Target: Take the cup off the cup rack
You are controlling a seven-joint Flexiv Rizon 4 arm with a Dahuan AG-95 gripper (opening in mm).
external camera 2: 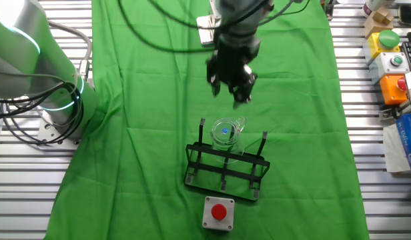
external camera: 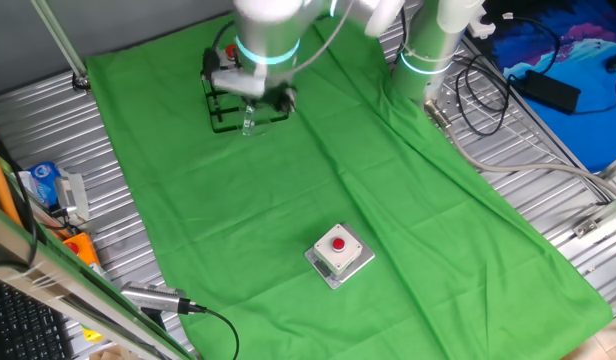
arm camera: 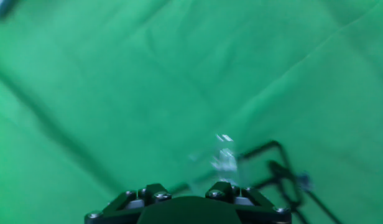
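Gripper (external camera 2: 232,85) hangs above the cup rack (external camera 2: 225,173), fingers slightly parted, holding nothing, touching nothing. Cup (external camera 2: 225,133) sits on a peg midway along the rack, on the gripper's side. Risk: descending off-centre, fingers could clip the glass rim or snag a peg and tip the light rack.

in the other fixed view the cup rack (external camera 2: 225,168) stands on the cloth (external camera 2: 152,120) that covers the middle of the table (external camera 2: 365,200). the cup (external camera 2: 225,133) sits on the rack's far side, between two upright pegs. the button box (external camera 2: 219,213) lies just in front of the rack, near the cloth's edge. the gripper (external camera 2: 231,85) hangs above the cloth behind the cup, apart from it. the arm's base (external camera 2: 55,100) stands at the left, and boxes with buttons (external camera 2: 391,63) line the right edge.
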